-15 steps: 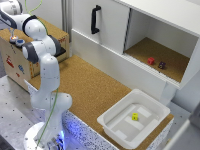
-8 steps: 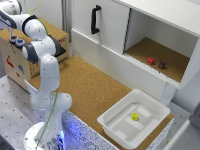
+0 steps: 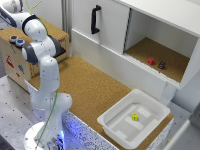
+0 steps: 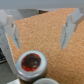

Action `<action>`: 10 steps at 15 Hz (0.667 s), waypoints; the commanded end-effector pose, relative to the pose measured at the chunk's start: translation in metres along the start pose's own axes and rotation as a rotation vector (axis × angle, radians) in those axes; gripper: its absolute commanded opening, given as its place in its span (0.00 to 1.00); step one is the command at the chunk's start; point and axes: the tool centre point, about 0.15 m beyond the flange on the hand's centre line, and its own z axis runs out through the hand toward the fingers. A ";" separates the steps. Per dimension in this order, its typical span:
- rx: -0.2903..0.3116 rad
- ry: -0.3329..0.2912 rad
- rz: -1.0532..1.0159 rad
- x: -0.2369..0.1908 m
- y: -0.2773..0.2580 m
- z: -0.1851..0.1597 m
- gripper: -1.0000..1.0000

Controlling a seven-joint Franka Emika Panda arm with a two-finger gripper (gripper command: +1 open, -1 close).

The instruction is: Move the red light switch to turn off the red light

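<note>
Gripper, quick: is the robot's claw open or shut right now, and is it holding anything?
Gripper: open, fingers spread wide, holding nothing, above the red light.

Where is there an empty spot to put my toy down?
The widest bare patch is the cork tabletop between the robot arm and the white cabinet. The white tray holds only a small yellow block. It's crowded on the wooden box, under the end effector.
</note>
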 end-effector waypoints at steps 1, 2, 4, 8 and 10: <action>0.114 0.096 0.043 -0.056 0.058 -0.005 1.00; 0.107 0.103 0.079 -0.075 0.071 -0.007 1.00; 0.090 0.117 0.148 -0.109 0.090 -0.011 1.00; 0.085 0.214 0.303 -0.181 0.113 -0.011 1.00; 0.074 0.239 0.380 -0.213 0.116 -0.007 1.00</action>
